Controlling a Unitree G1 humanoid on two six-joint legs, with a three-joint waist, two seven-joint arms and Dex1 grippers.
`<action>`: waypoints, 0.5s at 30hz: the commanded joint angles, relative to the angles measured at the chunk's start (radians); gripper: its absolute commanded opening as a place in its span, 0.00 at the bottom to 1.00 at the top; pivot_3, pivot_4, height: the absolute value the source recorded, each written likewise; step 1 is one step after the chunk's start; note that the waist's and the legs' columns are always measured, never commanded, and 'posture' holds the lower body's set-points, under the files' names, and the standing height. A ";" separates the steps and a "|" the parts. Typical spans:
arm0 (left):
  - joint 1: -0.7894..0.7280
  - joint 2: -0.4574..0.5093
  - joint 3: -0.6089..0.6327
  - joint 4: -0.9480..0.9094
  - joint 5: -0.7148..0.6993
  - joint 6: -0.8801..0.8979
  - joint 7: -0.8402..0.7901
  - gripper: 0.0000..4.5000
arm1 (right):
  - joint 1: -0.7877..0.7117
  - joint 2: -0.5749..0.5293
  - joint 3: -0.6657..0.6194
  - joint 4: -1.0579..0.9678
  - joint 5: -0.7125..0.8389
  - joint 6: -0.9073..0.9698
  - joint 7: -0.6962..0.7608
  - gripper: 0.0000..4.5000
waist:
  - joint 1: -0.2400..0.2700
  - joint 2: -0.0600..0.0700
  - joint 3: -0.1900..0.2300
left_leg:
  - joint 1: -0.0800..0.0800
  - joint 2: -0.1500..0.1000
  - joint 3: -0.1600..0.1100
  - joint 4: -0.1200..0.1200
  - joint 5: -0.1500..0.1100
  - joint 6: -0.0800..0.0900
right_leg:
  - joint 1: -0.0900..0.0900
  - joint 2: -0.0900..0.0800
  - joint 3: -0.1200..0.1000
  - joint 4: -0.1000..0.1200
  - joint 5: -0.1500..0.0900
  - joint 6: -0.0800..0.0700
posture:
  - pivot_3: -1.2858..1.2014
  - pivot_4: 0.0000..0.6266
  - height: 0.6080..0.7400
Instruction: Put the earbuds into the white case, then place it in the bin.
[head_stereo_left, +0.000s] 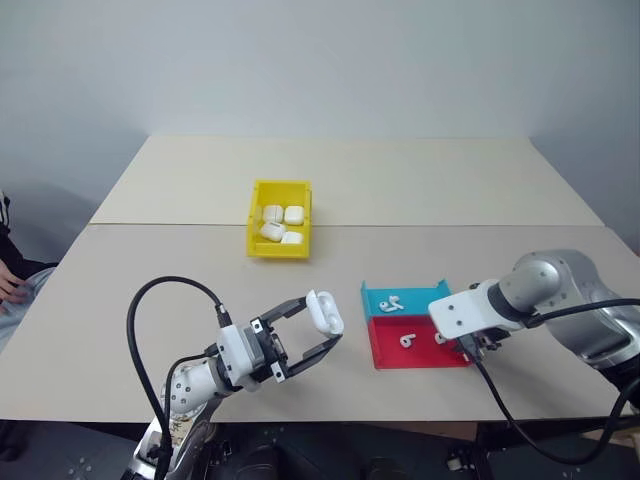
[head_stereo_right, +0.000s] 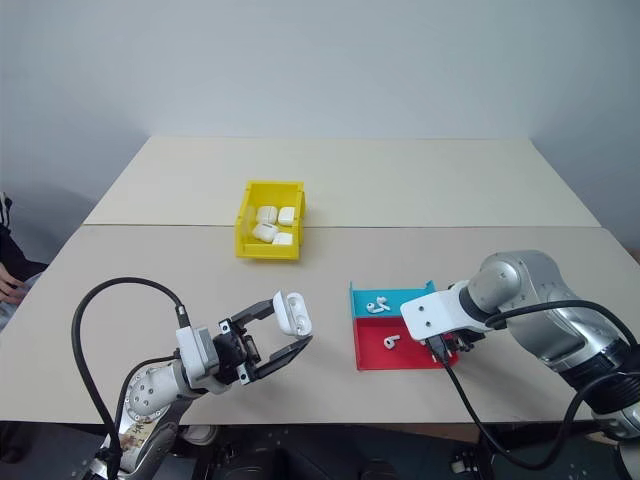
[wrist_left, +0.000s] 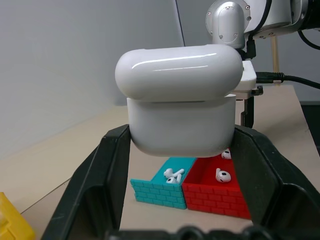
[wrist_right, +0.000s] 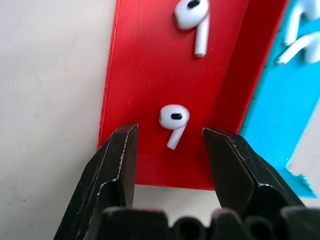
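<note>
Beige table (head_stereo_left: 400, 180), seam across it, grey wall behind. No writing readable. Left gripper (head_stereo_left: 322, 326) clamps case (head_stereo_left: 325, 311), lid ajar. Right gripper (wrist_right: 170, 145) over tray (head_stereo_left: 385, 350), jaws apart, earbud (wrist_right: 173, 119) between tips, untouched. Bin (head_stereo_left: 256, 215) far beyond left gripper, holds cases.

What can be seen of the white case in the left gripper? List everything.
The white case is a small, glossy, rounded plastic box with a flip lid; a seam shows between lid and body, and the lid is open. It is clamped by its body between the two black fingers of the left gripper, lid uppermost, lifted clear of the table. Nothing else touches it. It hangs left of the blue-and-red tray.
</note>
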 joint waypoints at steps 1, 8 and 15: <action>0.002 -0.005 0.018 -0.053 -0.004 0.005 0.004 0.61 | -0.025 0.008 -0.012 0.005 -0.016 -0.031 0.021 0.56 | 0.000 0.000 0.000 | 0.000 0.000 0.000 0.000 0.000 0.000 | 0.000 0.000 0.000 0.000 0.000 0.000 | 0.52 0.24 1.00; 0.019 -0.005 0.022 -0.086 0.008 0.046 0.016 0.61 | -0.037 0.041 -0.008 0.029 -0.025 -0.053 0.035 0.56 | 0.000 0.000 0.000 | 0.000 0.000 0.000 0.000 0.000 0.000 | 0.000 0.000 0.000 0.000 0.000 0.000 | 0.52 0.24 1.00; 0.029 -0.007 0.027 -0.099 0.018 0.057 0.019 0.61 | -0.045 0.059 -0.007 0.061 -0.043 -0.084 0.041 0.56 | -0.001 0.000 0.000 | 0.000 0.000 0.000 0.000 0.000 0.000 | 0.000 0.000 0.000 0.000 0.000 0.000 | 0.52 0.24 1.00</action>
